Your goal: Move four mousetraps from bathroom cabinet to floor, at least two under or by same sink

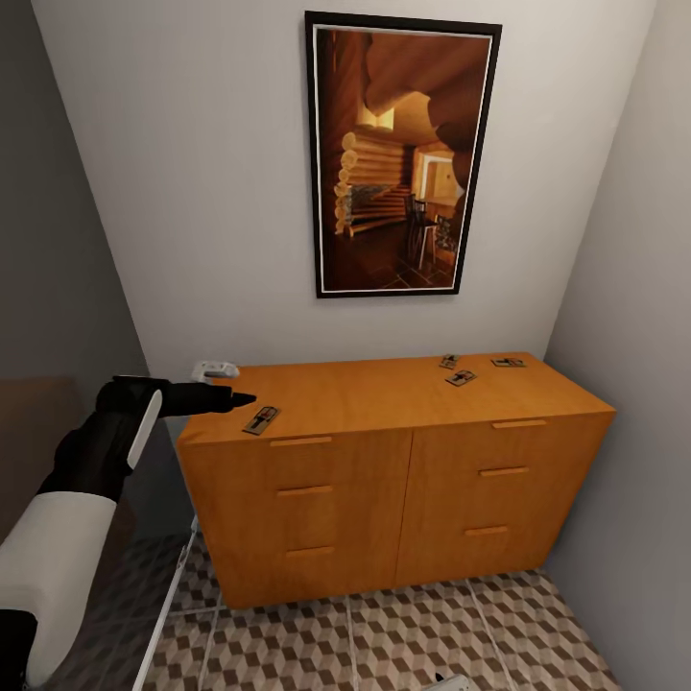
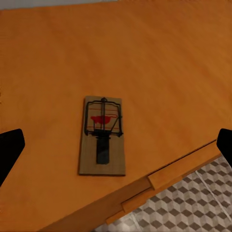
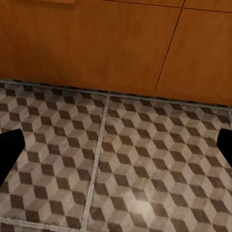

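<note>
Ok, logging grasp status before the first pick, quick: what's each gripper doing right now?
Left gripper: open, empty, poised over the nearest mousetrap on the cabinet.
Right gripper: open, empty, facing the bathroom floor.

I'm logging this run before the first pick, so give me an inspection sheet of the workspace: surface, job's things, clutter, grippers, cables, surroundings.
Surface: cabinet top, orange-brown wood, drawers shut.
Job's things: four mousetraps on the cabinet top; near trap at the front left edge, three far traps grouped toward the back right. None on the floor yet.
Clutter: small white object at the back left corner, unclear what.
Grippers: left gripper open, fingers apart, aimed at the near trap, not touching it. Right gripper open, facing the floor by the cabinet's base.
Cables: nothing seen.
Surroundings: framed picture on the wall above the cabinet; cube-pattern tiles.
</note>
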